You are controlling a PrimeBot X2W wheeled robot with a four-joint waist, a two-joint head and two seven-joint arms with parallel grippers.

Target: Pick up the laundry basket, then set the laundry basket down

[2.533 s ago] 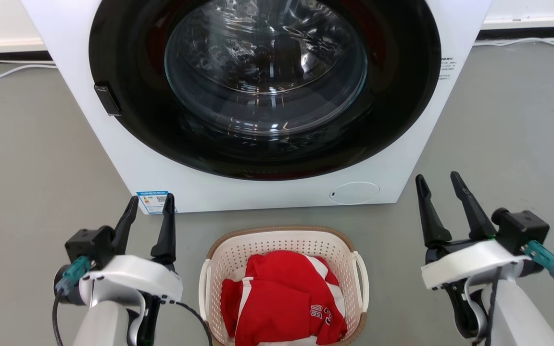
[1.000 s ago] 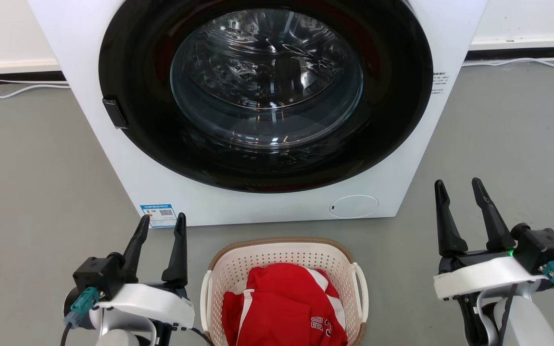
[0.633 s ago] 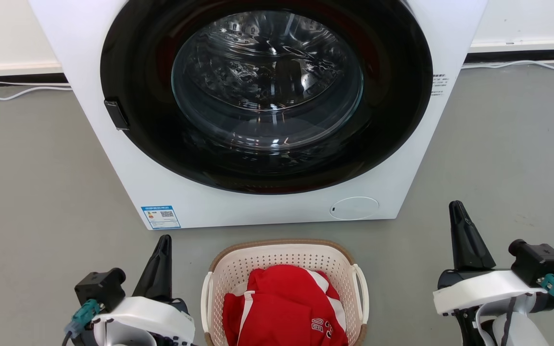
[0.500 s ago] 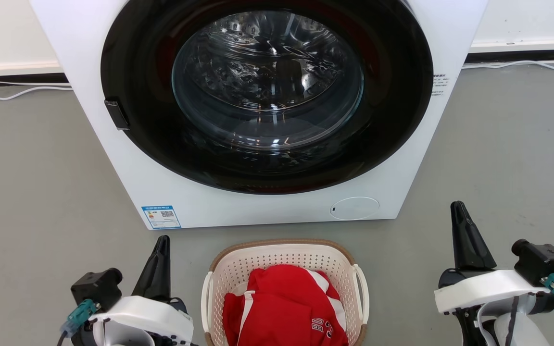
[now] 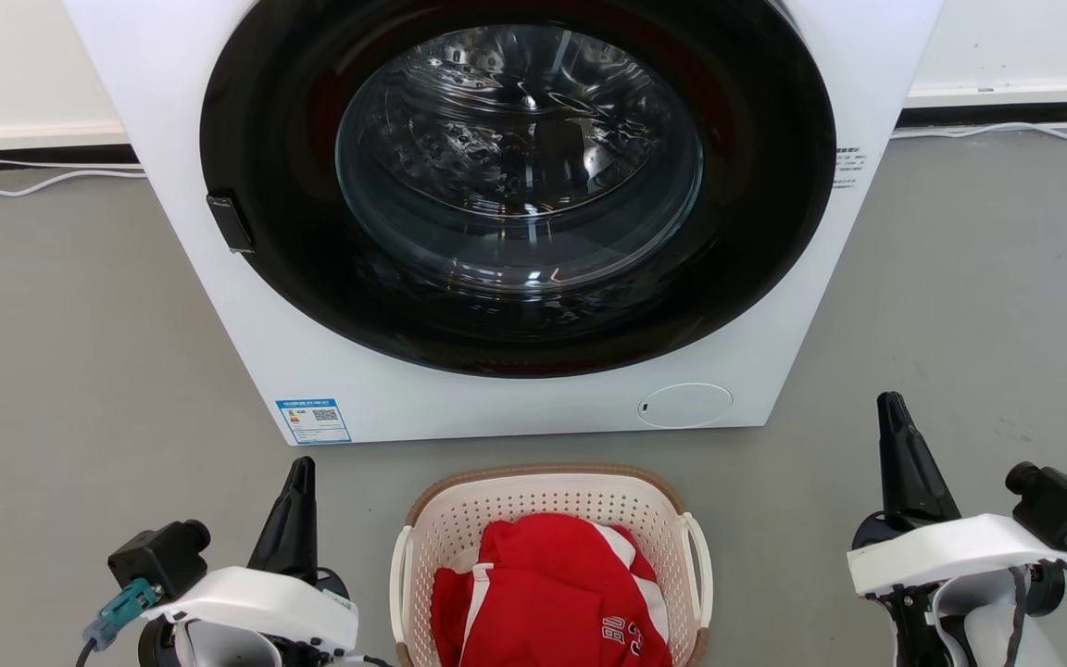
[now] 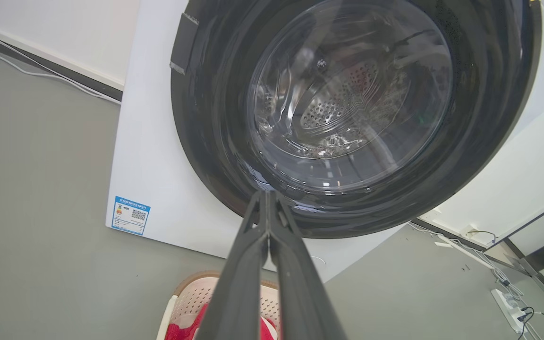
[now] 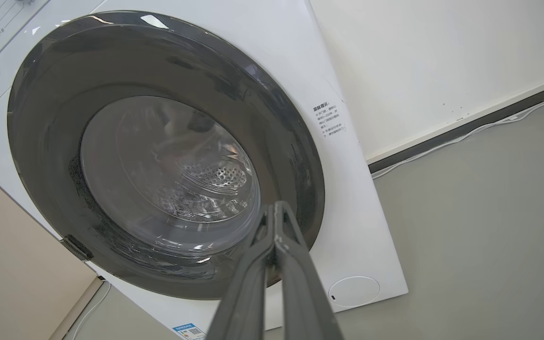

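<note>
The laundry basket [image 5: 459, 519], cream-white and perforated with a brown rim and white side handles, sits on the grey floor just in front of the washer, with a red and white garment [image 5: 543, 593] inside. Its near part is cut off by the head view's bottom edge. My left gripper [image 5: 300, 468] stands to the left of the basket, shut and empty, fingers pointing toward the washer. My right gripper [image 5: 890, 403] is well to the right of the basket, also shut on nothing. In the left wrist view the basket [image 6: 184, 297] shows low behind the shut left gripper [image 6: 266, 193]. The right wrist view has the right gripper [image 7: 276, 205] shut.
A white front-loading washer [image 5: 756, 352] with a dark round glass door [image 5: 520, 157] stands close behind the basket. White cables [image 5: 33, 181] run along the wall base at both sides. Grey floor spreads to the left and right of the washer.
Both grippers went from open to shut about a second ago and have sunk slightly lower in the head view. The head camera has shifted a little; the basket stays on the floor.
</note>
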